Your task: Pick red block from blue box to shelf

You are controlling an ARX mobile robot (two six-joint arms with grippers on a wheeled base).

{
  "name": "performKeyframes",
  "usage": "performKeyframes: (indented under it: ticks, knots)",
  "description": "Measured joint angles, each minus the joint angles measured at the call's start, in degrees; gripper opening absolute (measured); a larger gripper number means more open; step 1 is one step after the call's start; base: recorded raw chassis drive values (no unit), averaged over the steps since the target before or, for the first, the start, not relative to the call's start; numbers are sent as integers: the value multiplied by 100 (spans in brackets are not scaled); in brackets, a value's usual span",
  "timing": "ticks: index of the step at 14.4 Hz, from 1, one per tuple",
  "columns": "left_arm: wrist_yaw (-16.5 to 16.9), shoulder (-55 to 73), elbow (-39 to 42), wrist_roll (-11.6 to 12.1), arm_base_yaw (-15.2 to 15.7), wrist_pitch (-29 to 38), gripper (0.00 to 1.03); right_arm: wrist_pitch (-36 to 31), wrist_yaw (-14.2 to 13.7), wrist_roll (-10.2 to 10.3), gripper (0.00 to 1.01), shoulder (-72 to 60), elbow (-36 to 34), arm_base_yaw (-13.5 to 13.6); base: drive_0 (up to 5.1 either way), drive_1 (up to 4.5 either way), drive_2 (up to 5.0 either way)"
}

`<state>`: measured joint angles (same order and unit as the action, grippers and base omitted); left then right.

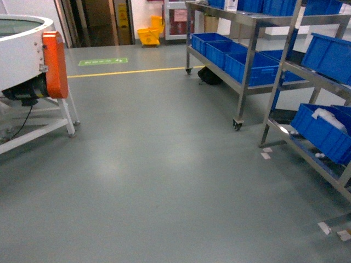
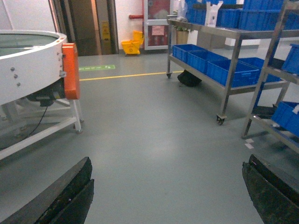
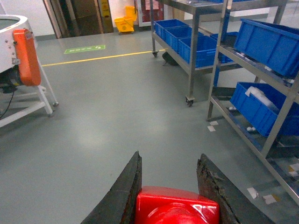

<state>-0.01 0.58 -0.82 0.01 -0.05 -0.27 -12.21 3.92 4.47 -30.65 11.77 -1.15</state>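
Right gripper (image 3: 170,186), seen from its wrist camera, with its two dark, worn fingers (image 3: 128,191) closed against the sides of the small glossy red plastic block (image 3: 177,210), which sits clamped between them at the lower edge of the view, above the grey floor (image 3: 107,121). Left gripper (image 2: 168,196), in its own wrist view, spread wide apart, one black finger at each lower corner and nothing between them. Neither gripper appears in the head view. To the right stands the shiny stainless-steel shelf (image 1: 274,93) on castors, its tiers carrying dark blue ribbed plastic crates (image 1: 249,66); a nearer rack section holds further blue crates, one containing white material. To the left, a white round machine on a white frame with an orange panel (image 1: 55,63). A yellow floor line (image 1: 131,71) and a yellow mop bucket (image 1: 149,34) lie beyond.
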Motion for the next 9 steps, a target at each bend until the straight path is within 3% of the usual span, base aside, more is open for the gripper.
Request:
performKeyframes:
  ticks: [9]
  knots:
    - [-2, 0, 0, 0, 4, 7, 98, 2, 2, -2, 28, 0, 4, -2, -174, 213, -561]
